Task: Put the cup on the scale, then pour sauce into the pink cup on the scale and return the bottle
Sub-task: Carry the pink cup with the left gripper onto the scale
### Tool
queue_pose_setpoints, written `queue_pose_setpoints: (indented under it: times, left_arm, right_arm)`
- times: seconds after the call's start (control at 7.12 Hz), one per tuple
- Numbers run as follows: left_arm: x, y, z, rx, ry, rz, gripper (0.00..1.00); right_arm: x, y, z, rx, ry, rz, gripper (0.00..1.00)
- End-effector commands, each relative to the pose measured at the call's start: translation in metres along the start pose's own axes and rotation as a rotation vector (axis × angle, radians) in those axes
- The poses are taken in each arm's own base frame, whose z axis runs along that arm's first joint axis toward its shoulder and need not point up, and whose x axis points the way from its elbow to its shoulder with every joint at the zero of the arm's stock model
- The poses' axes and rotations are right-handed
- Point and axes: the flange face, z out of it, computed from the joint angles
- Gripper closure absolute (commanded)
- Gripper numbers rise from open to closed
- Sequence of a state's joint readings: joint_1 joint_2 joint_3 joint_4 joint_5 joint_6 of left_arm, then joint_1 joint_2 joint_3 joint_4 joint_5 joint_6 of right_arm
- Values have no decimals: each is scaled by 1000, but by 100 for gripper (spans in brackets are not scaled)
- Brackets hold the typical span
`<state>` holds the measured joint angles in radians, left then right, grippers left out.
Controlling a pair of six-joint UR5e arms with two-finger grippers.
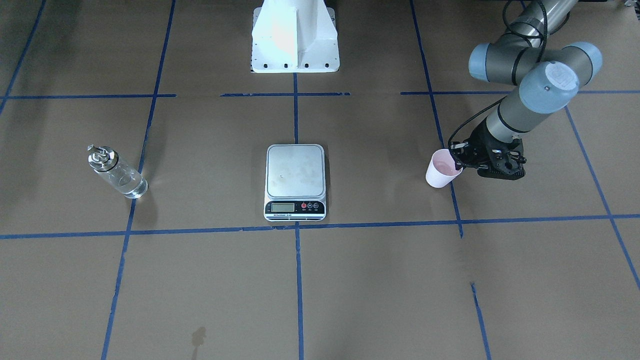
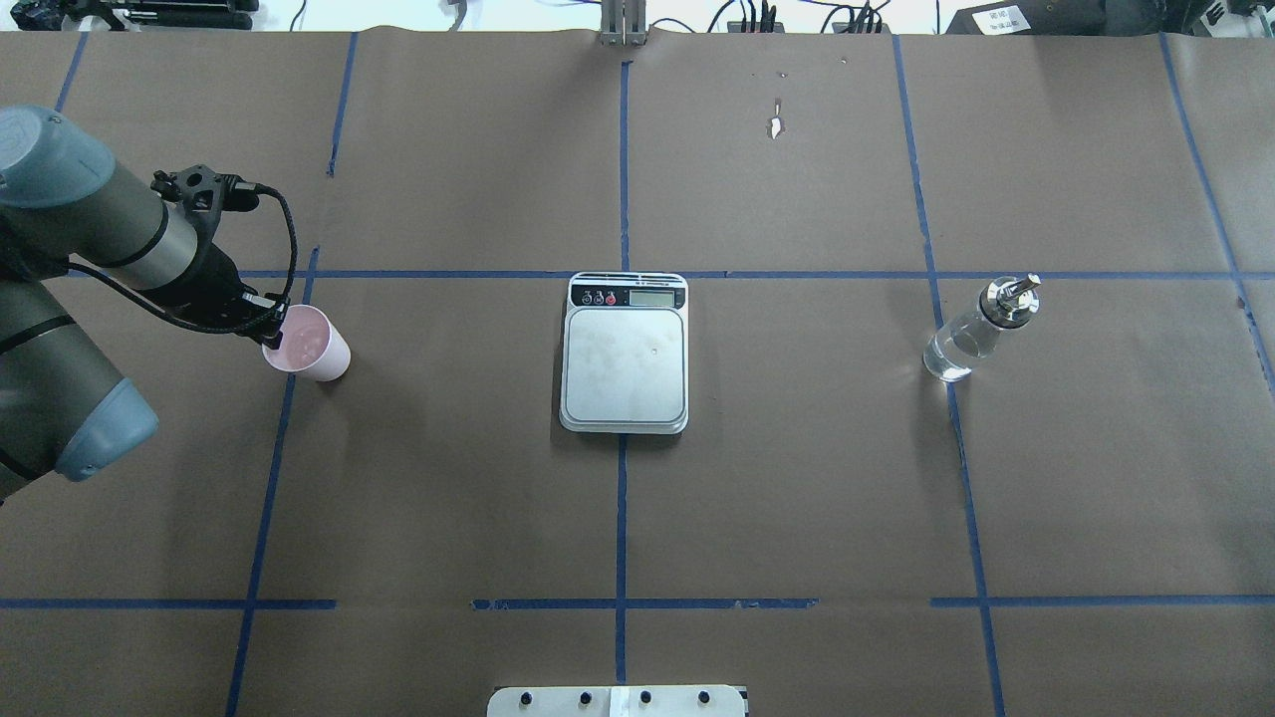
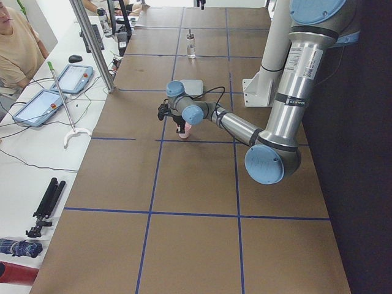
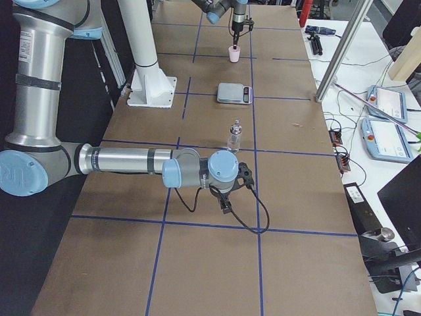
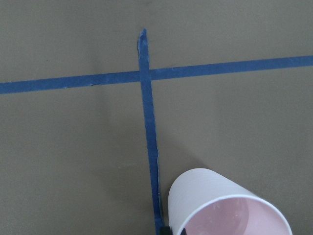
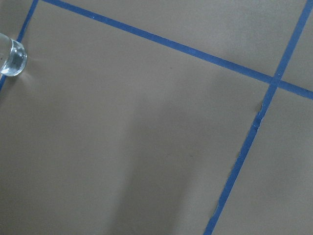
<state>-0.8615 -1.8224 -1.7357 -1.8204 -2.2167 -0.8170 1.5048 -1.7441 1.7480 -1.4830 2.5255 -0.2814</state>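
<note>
Two left fingers [image 1: 458, 162] tight on cup [image 1: 440, 174] rim

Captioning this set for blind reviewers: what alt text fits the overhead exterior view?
The left gripper is at the rim of a pale pink cup on the view's left; a silver kitchen scale sits bare at centre, and a clear glass bottle with a metal pour spout stands at right.

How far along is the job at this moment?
Nothing is finished: the scale is bare. In hand: the left gripper is at the rim of the cup, away from the scale. Left: placing the cup, pouring, returning the bottle, which stands alone.
</note>
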Motion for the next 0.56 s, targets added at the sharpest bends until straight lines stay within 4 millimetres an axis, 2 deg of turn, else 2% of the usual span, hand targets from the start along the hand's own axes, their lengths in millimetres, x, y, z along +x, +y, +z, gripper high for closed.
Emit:
queue_pose_setpoints:
  times: [0.0, 0.14, 0.28, 0.42]
  left_arm:
    - [34, 11, -56, 8, 4, -24, 100]
    - [67, 2, -82, 8, -10, -90, 100]
    - [103, -7, -97, 34, 29, -190, 100]
    - [152, -1, -97, 44, 55, -182, 100]
  right_arm:
    - [-2, -1, -1, 3, -2, -1, 0]
    - [-4, -2, -2, 8, -10, -4, 0]
    - [-8, -5, -4, 17, -31, -11, 0]
    - [-12, -7, -4, 28, -65, -11, 0]
